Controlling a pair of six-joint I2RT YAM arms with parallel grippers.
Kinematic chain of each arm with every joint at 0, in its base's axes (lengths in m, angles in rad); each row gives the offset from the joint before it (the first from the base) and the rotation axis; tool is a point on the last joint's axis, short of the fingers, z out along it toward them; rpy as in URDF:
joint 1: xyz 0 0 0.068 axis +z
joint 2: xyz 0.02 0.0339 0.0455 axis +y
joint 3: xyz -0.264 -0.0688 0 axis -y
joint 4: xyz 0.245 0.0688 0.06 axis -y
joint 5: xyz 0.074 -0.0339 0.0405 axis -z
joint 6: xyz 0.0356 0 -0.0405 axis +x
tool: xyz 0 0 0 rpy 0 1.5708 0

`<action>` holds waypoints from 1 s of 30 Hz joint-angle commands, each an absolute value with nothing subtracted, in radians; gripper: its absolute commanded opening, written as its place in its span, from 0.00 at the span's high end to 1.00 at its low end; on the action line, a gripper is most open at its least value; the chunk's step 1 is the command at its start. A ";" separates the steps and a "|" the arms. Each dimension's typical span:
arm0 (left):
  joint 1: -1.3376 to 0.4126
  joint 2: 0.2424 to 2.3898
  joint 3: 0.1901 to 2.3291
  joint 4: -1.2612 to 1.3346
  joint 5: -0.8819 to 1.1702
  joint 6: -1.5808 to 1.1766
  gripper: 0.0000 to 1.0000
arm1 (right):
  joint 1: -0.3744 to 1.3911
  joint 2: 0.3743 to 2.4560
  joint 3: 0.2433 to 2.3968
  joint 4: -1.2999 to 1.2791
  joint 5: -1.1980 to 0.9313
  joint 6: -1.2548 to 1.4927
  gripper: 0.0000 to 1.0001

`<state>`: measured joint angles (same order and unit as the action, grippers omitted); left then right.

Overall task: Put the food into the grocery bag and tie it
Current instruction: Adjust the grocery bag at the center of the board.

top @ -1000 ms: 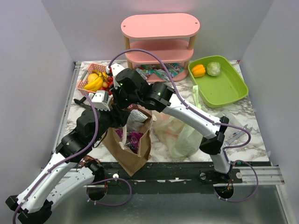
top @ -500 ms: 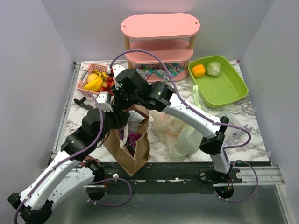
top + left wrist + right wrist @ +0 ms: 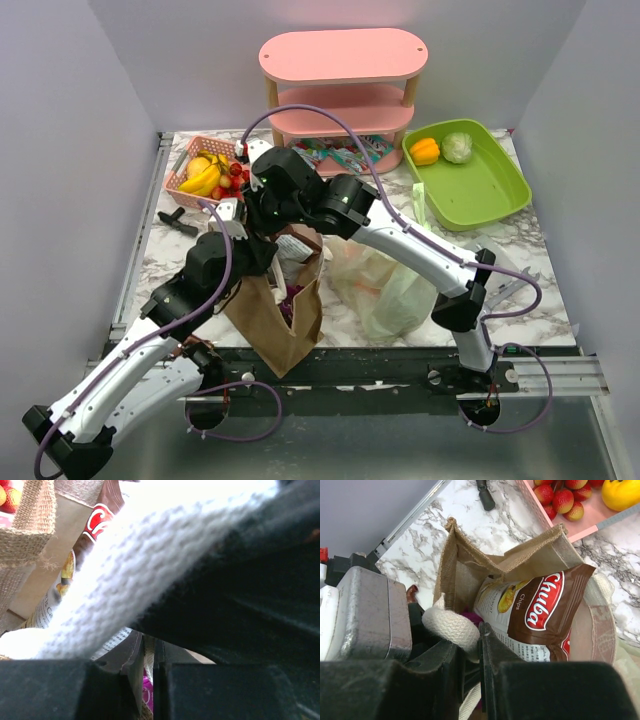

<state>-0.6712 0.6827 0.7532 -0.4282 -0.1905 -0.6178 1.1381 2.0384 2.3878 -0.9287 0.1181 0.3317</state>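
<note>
Left arm (image 3: 205, 268) reached farther in; all views show grocery bag (image 3: 392, 290).

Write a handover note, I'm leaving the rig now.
Right gripper: shut on the bag's white handle. Left gripper: jaws nearly shut beside that handle; grip unclear.
Brown burlap bag, near edge, holds the chips pack and a purple item. Pale plastic bag lies right of it, not held.
Done: some food bagged. Left: tie the handles; fruit in the pink basket and vegetables in the green tray still out.
</note>
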 commanded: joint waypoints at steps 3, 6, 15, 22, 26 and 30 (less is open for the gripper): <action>-0.671 0.652 0.772 -0.443 -0.078 -0.570 1.00 | 1.159 1.970 2.385 -0.854 0.118 0.370 0.58; -0.671 0.595 0.789 -0.441 -0.020 -0.553 1.00 | 1.158 1.966 2.392 -0.874 0.188 0.365 0.23; -0.671 0.441 0.916 -0.620 0.008 -0.526 1.00 | 1.156 1.882 2.304 -0.861 0.409 0.325 0.11; -0.670 0.357 1.012 -0.781 -0.066 -0.534 1.00 | 1.156 1.798 2.210 -0.814 0.447 0.351 0.08; -0.671 0.304 1.035 -0.839 -0.127 -0.584 1.00 | 1.156 1.773 2.190 -0.807 0.420 0.357 0.04; -0.672 0.242 1.065 -0.927 -0.203 -0.671 1.00 | 1.156 1.778 2.168 -0.833 0.439 0.364 0.04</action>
